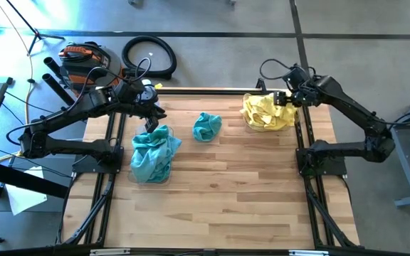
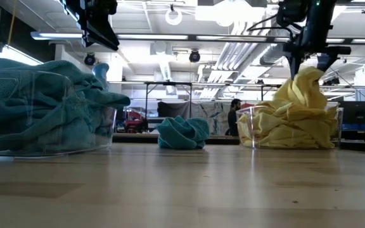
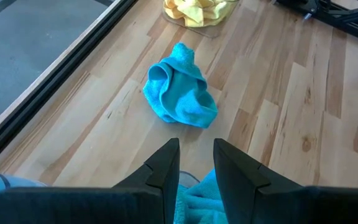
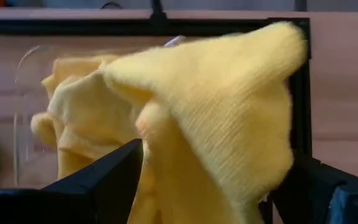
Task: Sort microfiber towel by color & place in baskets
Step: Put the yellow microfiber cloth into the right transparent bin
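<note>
the right gripper (image 1: 285, 98), at upper right of the high view, has its fingers apart around a raised yellow towel (image 4: 229, 106) over the yellow basket (image 2: 253, 126). the left gripper (image 1: 150, 122), jaws narrowly apart and empty, hangs over the teal basket (image 1: 150, 174); one teal towel (image 1: 206, 126) lies between the baskets.

— What are the arms looking like?
— Both are showing matte black links, with loose black cables looping off the wrists.
— And each tool?
— The left tool (image 3: 196, 163) is showing two dark wedge-shaped fingers (image 3: 164, 167); screws, probably, though I can't tell.
</note>
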